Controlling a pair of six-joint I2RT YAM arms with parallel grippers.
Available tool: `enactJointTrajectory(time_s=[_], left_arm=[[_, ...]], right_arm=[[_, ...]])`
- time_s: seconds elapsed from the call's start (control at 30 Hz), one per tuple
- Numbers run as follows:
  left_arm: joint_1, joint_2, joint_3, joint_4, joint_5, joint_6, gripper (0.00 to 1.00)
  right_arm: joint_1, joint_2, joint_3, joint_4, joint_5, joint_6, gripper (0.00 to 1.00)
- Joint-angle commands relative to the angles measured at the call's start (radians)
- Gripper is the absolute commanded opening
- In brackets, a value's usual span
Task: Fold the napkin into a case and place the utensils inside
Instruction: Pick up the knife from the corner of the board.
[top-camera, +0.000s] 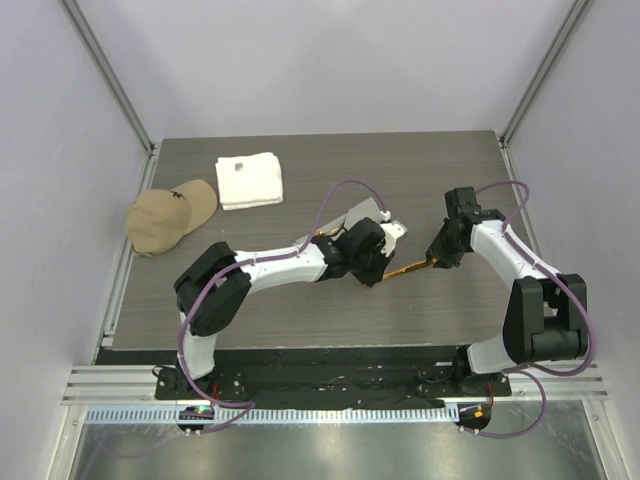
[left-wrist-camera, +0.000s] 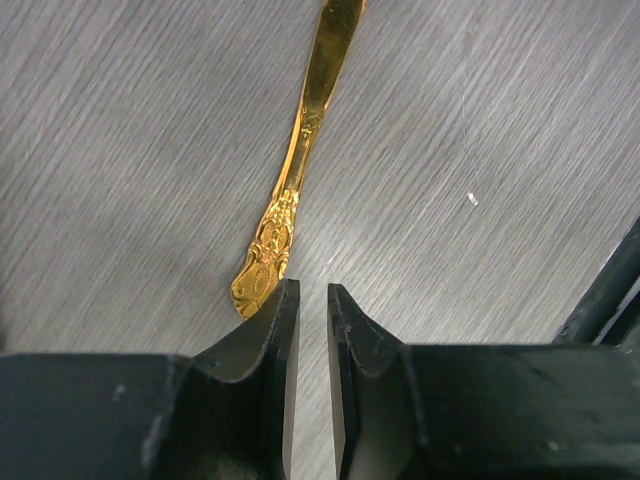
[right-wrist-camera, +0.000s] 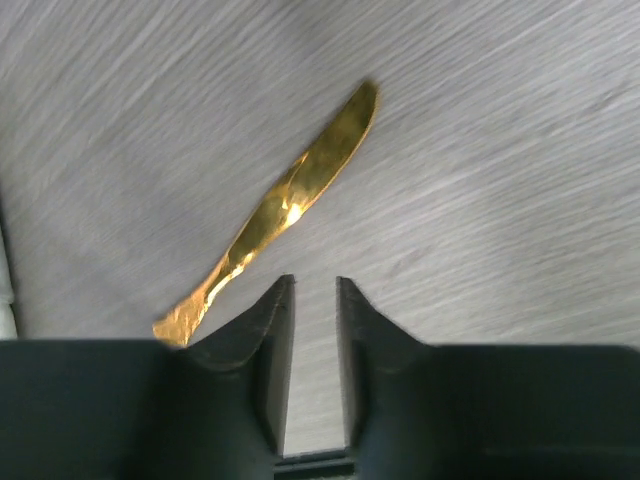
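One golden-orange utensil, a knife (top-camera: 411, 267), lies flat on the table between my two grippers. My left gripper (top-camera: 376, 268) hovers at its handle end. In the left wrist view the ornate handle (left-wrist-camera: 297, 175) ends just left of the left fingertip, and the left gripper (left-wrist-camera: 313, 292) has a narrow, empty gap. My right gripper (top-camera: 437, 256) is at the blade end. In the right wrist view the knife (right-wrist-camera: 292, 203) lies up-left of the right gripper (right-wrist-camera: 315, 285), which is slightly open and empty. The grey napkin (top-camera: 364, 212) is folded and partly hidden behind the left wrist. Part of another utensil shows on the napkin.
A thick white towel (top-camera: 249, 180) lies at the back left of the table (top-camera: 300, 310). A tan cap (top-camera: 168, 216) sits at the left edge. Metal frame posts stand at the back corners.
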Motion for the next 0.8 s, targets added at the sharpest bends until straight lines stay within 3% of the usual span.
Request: enactJointTrajectory(time_s=[0.0, 0.03, 0.07, 0.17, 0.57, 0.77], left_arm=[[0.008, 0.000, 0.082, -0.028, -0.005, -0.130, 0.21], [0.008, 0.008, 0.111, -0.052, 0.027, -0.145, 0.21], [0.008, 0.013, 0.117, -0.067, 0.042, -0.160, 0.21], [0.009, 0.013, 0.114, -0.072, 0.049, -0.162, 0.21], [0.021, 0.013, 0.110, -0.077, 0.056, -0.153, 0.24], [0.023, 0.010, 0.107, -0.069, 0.070, -0.145, 0.39]], right_arm=[[-0.032, 0.052, 0.021, 0.082, 0.041, -0.053, 0.25], [-0.033, 0.066, 0.024, 0.090, 0.049, -0.061, 0.22], [-0.038, 0.085, 0.029, 0.104, 0.054, -0.073, 0.12], [-0.055, 0.130, 0.035, 0.133, 0.037, -0.093, 0.01], [-0.061, 0.179, 0.059, 0.167, 0.040, -0.110, 0.01], [-0.065, 0.213, 0.059, 0.173, 0.040, -0.115, 0.01]])
